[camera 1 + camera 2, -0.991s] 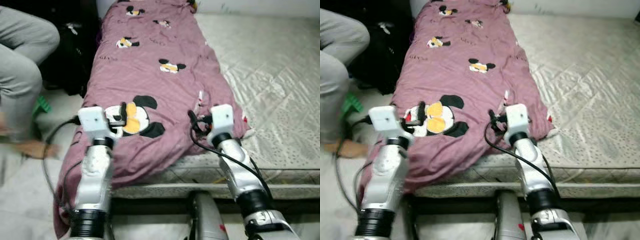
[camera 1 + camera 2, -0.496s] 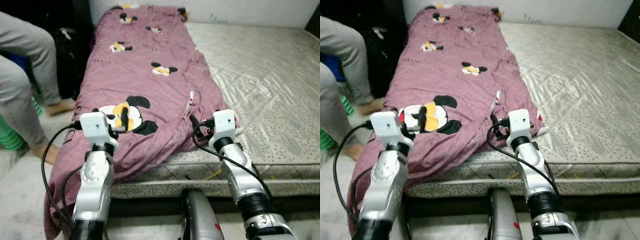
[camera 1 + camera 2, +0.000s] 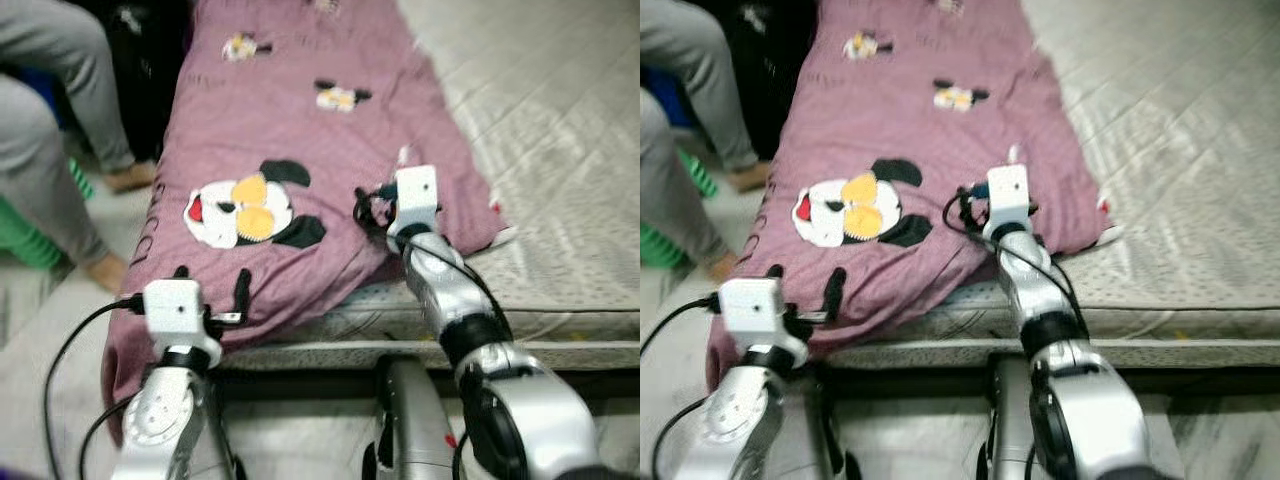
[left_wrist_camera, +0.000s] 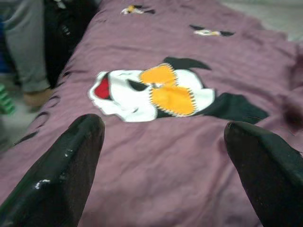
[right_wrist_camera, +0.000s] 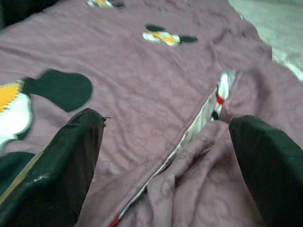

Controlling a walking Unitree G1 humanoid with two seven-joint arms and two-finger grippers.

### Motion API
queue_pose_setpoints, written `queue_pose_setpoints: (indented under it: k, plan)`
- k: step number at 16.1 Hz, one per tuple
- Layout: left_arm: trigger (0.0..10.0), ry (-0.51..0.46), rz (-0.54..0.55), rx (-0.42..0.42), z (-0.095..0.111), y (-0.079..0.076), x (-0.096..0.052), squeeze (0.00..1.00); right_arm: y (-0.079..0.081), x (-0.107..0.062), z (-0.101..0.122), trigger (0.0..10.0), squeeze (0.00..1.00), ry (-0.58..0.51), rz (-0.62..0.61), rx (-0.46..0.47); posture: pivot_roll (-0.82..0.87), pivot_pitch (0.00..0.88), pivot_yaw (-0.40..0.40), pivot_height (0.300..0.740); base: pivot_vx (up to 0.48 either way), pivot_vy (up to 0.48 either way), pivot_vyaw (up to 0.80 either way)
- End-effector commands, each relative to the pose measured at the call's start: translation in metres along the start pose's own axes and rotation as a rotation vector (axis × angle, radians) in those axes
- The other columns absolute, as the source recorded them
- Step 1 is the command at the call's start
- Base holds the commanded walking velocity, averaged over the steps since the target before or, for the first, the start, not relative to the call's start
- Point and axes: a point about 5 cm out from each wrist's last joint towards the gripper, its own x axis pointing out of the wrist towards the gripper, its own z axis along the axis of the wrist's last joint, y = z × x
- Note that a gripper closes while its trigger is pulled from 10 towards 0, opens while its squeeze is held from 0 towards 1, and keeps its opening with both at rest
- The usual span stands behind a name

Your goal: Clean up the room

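Jaws of both grippers spread wide, nothing held: left gripper (image 4: 161,156), right gripper (image 5: 165,156) poised over blanket (image 3: 300,130). Hem best pinched at 2 corners.

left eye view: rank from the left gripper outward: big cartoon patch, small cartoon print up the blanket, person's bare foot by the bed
From the left gripper:
1. Big cartoon patch, on the blanket just ahead.
2. Person's bare foot, on the floor to the left; nearly as close.
3. Small cartoon print, far up the blanket.

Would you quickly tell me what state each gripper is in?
Left gripper: open, holding nothing, over the blanket.
Right gripper: open, holding nothing.
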Motion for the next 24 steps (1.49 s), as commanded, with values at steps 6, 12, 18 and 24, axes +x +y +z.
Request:
queue_pose_setpoints:
  k: [6, 12, 18, 24]
  plan:
    - [10.0, 0.044, 0.005, 0.02, 0.011, 0.001, -0.007, 0.0, -0.042, -0.01, -0.038, 0.0, 0.0, 0.334, -0.376, 0.03, 0.13, 0.292, -0.014, 0.507, 0.0, 0.0, 0.0]
    - [10.0, 0.035, 0.008, 0.006, 0.012, 0.001, 0.008, 0.0, -0.088, -0.042, -0.08, 0.0, 0.0, 0.465, -0.536, 0.035, 0.08, 0.242, -0.009, 0.507, 0.0, 0.0, 0.0]
    - [10.0, 0.003, -0.005, 0.007, 0.015, 0.003, 0.028, 0.0, -0.122, -0.076, -0.106, 0.0, 0.0, 0.471, -0.638, 0.132, 0.03, 0.201, 0.003, 0.507, 0.0, 0.0, 0.0]
    - [10.0, -0.03, 0.004, -0.005, 0.016, 0.002, 0.039, 0.0, -0.128, -0.127, -0.11, 0.0, 0.0, 0.375, -0.582, 0.176, -0.01, 0.165, -0.002, 0.507, 0.0, 0.0, 0.0]
